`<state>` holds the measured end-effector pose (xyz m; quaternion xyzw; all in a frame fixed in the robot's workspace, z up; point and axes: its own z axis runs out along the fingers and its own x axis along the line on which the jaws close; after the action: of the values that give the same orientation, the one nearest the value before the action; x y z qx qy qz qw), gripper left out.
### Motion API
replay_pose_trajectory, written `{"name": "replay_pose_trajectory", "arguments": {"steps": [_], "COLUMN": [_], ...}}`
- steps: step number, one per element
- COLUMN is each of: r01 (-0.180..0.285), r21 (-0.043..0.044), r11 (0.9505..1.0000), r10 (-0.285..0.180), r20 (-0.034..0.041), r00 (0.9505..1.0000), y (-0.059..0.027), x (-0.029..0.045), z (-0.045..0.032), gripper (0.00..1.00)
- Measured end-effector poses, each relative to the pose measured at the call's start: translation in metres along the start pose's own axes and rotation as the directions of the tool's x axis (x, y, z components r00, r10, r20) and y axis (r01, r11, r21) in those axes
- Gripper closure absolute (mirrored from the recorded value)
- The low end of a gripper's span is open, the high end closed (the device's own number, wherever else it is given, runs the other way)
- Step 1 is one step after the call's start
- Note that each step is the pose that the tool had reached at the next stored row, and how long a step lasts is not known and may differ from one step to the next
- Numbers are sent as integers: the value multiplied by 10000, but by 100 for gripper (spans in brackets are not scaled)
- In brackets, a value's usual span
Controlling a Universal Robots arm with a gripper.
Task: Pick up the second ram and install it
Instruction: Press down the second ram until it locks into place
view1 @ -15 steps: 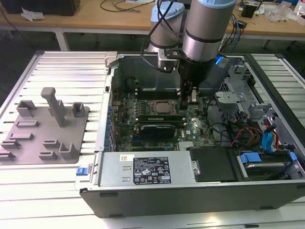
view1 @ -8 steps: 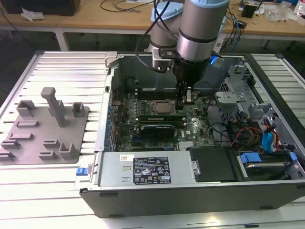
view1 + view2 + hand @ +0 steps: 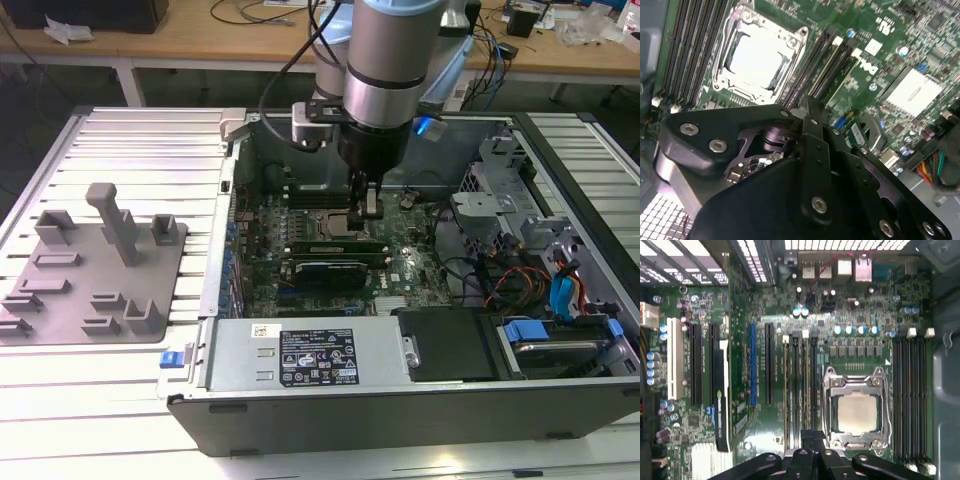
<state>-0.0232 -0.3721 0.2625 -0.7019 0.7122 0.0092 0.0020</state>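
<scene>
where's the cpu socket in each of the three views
Exterior view: cpu socket mid-motherboard, just to the exterior view's left of the gripper.
Second wrist view: cpu socket between two banks of memory slots.
First wrist view: cpu socket between the same banks.
Shared landmark: the memory slots flanking it.

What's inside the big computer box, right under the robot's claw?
Under the gripper lies the green motherboard with its silver processor socket and long black memory slots. The gripper's black body hides the slot ends nearest it.
</scene>
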Motion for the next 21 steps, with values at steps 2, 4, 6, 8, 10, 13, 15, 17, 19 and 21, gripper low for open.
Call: {"name": "replay_pose_trajectory", "arguments": {"steps": [2,4,6,8,10,13,15,17,19,21], "r01": [0,2,2,2,0,2,2,3,2,2], "r21": [9,11,15,23,28,28,29,27,31,28], "r11": [10000,10000,10000,10000,10000,10000,10000,10000,10000,10000], "r10": [0,-2,-2,-2,0,-2,-2,-3,-2,-2], "r20": [-1,0,-1,-1,0,-2,0,-3,3,-2], "r00": [10000,10000,10000,10000,10000,10000,10000,10000,10000,10000], "y": [96,147,201,310,362,402,416,416,416,416], "x": [1,2,3,5,5,7,8,8,7,9], "z": [2,3,5,12,19,52,89,89,97,129], "gripper": [92,92,92,92,92,92,92,92,92,92]}}
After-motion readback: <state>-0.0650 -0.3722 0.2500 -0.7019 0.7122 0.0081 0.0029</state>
